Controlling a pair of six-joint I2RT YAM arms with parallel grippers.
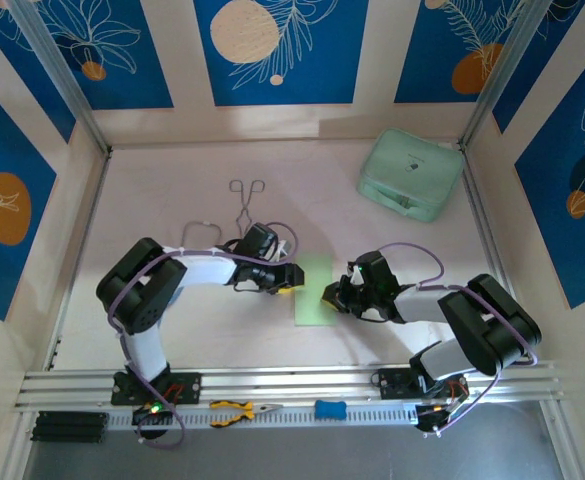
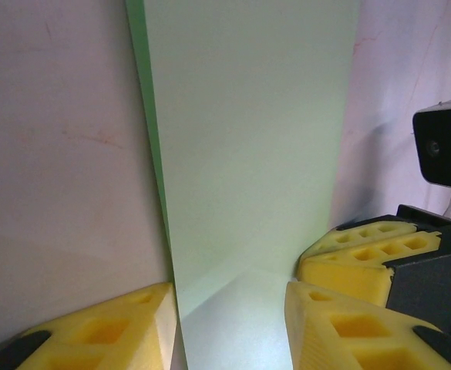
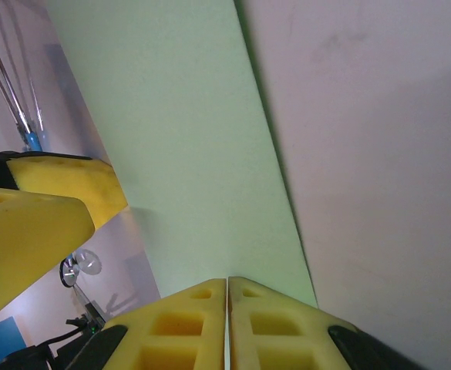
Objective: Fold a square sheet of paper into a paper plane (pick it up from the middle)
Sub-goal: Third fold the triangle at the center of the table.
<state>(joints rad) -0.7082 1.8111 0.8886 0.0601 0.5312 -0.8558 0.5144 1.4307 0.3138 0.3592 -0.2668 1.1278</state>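
Observation:
The square sheet of paper (image 1: 313, 291), light green, lies on the table between the two arms as a narrow flat rectangle, not in the shape of a paper plane. My left gripper (image 1: 288, 281) is at its left edge, open. Its yellow fingers (image 2: 113, 331) stand apart with the paper (image 2: 248, 154) running between them, and the sheet's near part bends up there. My right gripper (image 1: 333, 297) is at the paper's right edge, shut. Its fingertips (image 3: 202, 304) are pressed together on the paper (image 3: 179, 131).
A mint-green case (image 1: 412, 176) sits at the back right. Metal tongs (image 1: 247, 200) lie behind the left arm. Pliers (image 1: 243, 410) and a blue tool (image 1: 330, 409) rest on the front rail. Walls close in on both sides.

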